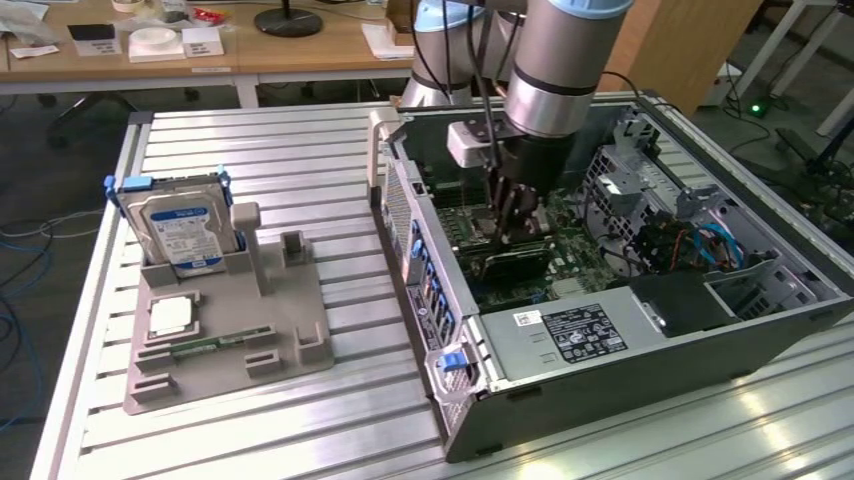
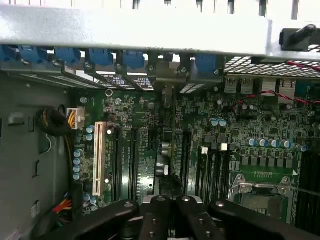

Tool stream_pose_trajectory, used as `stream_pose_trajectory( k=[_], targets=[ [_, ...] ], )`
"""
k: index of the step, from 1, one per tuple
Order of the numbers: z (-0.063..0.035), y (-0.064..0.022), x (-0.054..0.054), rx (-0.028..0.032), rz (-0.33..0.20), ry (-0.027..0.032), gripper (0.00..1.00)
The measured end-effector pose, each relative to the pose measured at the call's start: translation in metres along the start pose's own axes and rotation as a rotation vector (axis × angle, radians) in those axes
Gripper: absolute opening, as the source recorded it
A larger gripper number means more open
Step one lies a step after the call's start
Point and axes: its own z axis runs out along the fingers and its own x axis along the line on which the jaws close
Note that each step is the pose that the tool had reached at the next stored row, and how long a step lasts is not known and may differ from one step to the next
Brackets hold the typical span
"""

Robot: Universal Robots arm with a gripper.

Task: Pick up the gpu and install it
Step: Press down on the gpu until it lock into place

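The open computer case (image 1: 461, 395) lies on its side on the slatted metal table. My arm reaches down into it, over the green motherboard (image 1: 581, 250). My gripper (image 1: 511, 222) is shut on the gpu (image 1: 517, 263), a dark card held on edge, its lower edge down at the motherboard. In the wrist view the black fingers (image 2: 186, 216) are pressed together on the gpu (image 2: 167, 150), seen edge-on as a thin dark strip running across the expansion slots toward the rear brackets. Whether the card sits in a slot I cannot tell.
At the exterior view's left a grey holder (image 1: 300, 345) carries a silver hard drive (image 1: 184, 232) with a blue label and a narrow green memory stick (image 1: 203, 348). Inside the case are the power supply (image 1: 577, 333), drive cages and cables (image 1: 707, 245), a white slot (image 2: 97, 160) and the CPU socket (image 2: 262, 189).
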Motion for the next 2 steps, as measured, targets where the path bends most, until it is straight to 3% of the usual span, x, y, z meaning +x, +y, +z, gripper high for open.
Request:
stream_pose_trajectory(
  k=[2],
  targets=[
    [0.0000, -0.0005, 0.0000, 0.0000, 0.000, 0.0001, 0.11]
  ],
)
